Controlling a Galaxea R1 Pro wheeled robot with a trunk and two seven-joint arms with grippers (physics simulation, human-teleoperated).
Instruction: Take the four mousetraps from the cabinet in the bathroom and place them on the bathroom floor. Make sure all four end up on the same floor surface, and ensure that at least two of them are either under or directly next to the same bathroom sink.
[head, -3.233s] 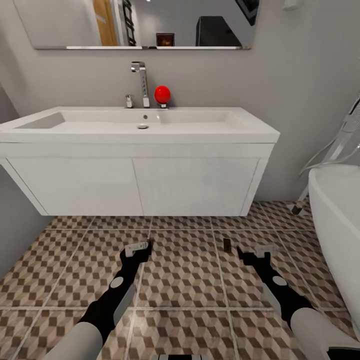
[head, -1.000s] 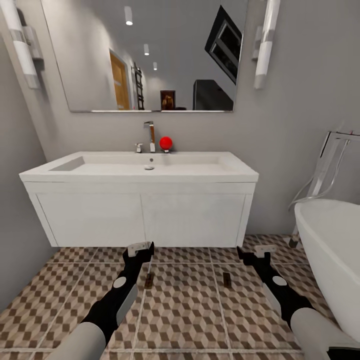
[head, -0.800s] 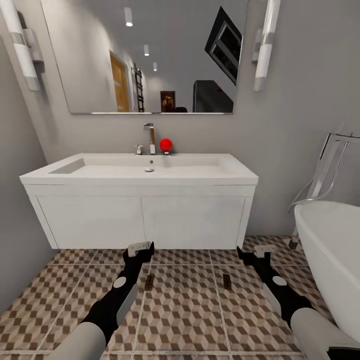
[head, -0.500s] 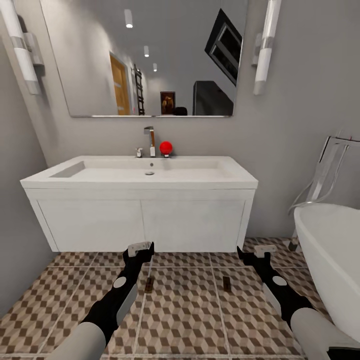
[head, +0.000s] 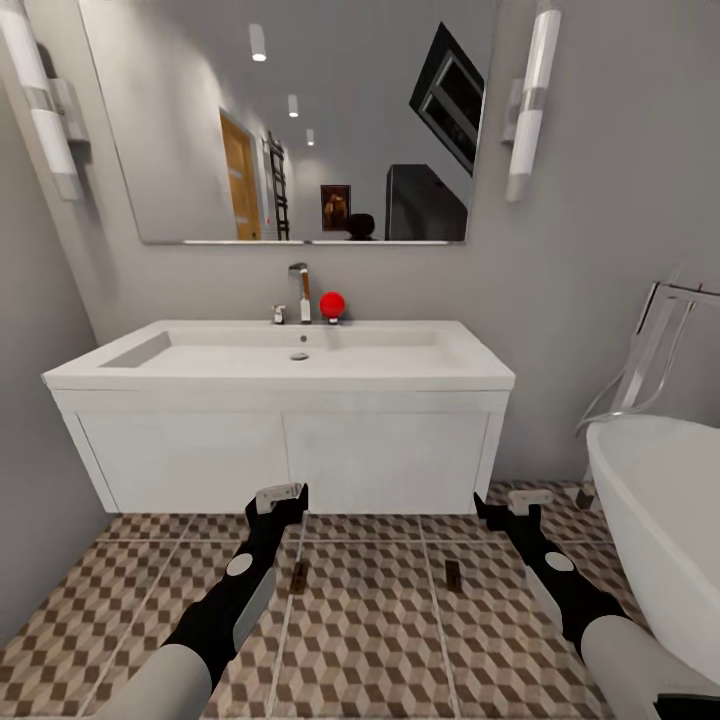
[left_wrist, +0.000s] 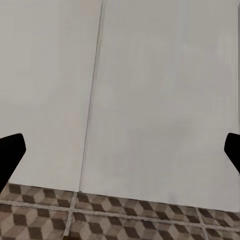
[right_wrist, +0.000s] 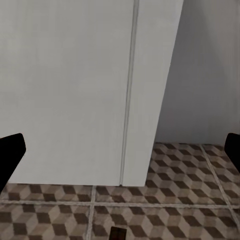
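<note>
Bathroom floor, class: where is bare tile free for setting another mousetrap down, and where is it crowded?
Free patches on the bathroom floor: between the two mousetraps, and left of the left gripper toward the grey wall. Crowded: the strip by the bathtub, where the right gripper hangs, and under the white sink cabinet.

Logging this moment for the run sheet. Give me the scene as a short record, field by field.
place: bathroom, facing the sink on a white vanity
floor: cube-pattern tiles
mousetraps: two small dark pieces on the floor in front of the vanity, one by the left gripper, one nearer the right gripper; too small to confirm detail
grippers: both open, holding nothing
on the sink: tap, red ball
right side: white bathtub
wall: mirror between two lamps
</note>
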